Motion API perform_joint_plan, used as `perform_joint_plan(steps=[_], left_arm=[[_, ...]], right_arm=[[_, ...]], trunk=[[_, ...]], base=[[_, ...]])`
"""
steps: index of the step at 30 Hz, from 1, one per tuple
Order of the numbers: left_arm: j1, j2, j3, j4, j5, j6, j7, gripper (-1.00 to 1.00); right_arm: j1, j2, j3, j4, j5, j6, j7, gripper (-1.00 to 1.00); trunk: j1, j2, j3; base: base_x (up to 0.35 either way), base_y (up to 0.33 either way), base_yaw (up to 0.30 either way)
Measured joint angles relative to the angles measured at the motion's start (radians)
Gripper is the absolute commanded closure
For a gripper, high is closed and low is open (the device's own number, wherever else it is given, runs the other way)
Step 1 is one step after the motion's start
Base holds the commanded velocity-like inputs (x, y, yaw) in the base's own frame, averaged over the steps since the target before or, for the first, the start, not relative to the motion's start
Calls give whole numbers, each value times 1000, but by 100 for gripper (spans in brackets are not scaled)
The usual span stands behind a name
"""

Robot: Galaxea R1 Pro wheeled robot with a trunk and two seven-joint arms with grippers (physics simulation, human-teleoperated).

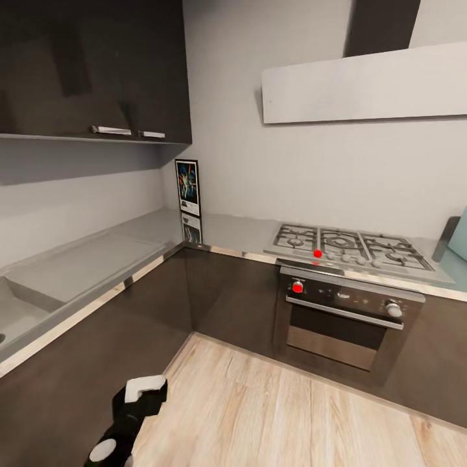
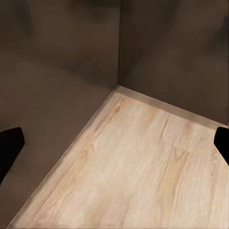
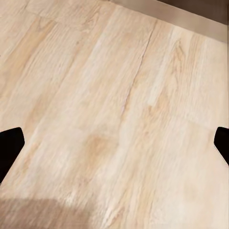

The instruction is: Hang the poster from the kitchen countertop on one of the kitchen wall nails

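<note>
Left gripper (image 2: 114,143) low over pale wood-grain floor (image 1: 272,415), fingers wide, empty | right gripper (image 3: 114,143) also wide, floor beneath | approach step: poster (image 1: 188,187) stands upright in far corner on smooth grey countertop (image 1: 97,256), left of steel hob (image 1: 350,246) | next: close in, raise arm.

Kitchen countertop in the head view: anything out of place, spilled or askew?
One oddity: the poster stands upright on the kitchen countertop in the corner against the wall, an unusual spot for framed art. It looks straight, not tilted. Nothing spilled or damaged around the hob.
</note>
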Motion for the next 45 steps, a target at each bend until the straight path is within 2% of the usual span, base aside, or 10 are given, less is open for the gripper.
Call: perform_joint_plan(steps=[5,10,13,20,21,22,24,27,28,45], left_arm=[[-188,-41,-1,-54,-2,137,45,-100],[-427,-63,-1,22,-4,265,74,-100],[-655,-76,-1,192,-2,320,97,-100],[-1056,-102,-1,569,-4,342,124,-100],[-1187,-102,0,770,0,343,165,-100],[-1288,-102,0,787,-2,342,172,-100],[-1331,-102,1,838,0,324,183,-100],[-1375,-102,8,883,0,203,192,-100],[-1384,-102,12,969,3,126,194,-100],[-1389,-102,15,1031,2,94,195,-100]], right_arm=[[1,-3,-2,-10,-1,-34,-1,-100],[5,-24,-4,-75,-2,-123,-1,-100],[36,-34,-5,-147,-2,-159,-2,-100],[146,-36,-5,-318,-3,-176,-2,-100],[176,-37,-5,-359,-3,-178,-2,-100],[180,-37,-5,-365,-4,-179,-2,-100],[186,-37,-5,-373,-4,-179,-2,-100],[191,-37,-6,-378,-4,-179,-3,-100],[192,-37,-6,-375,-4,-179,-2,-100],[193,-31,-4,-334,-3,-178,-2,-100]], trunk=[[0,0,0],[0,0,0],[0,0,0],[0,0,0],[0,0,0],[0,0,0],[0,0,0],[0,0,0],[0,0,0],[-1,0,0]], base=[[0,0,0],[0,0,0],[0,0,0],[0,0,0],[0,0,0],[0,0,0],[0,0,0],[0,0,0],[0,0,0],[222,-87,0]])
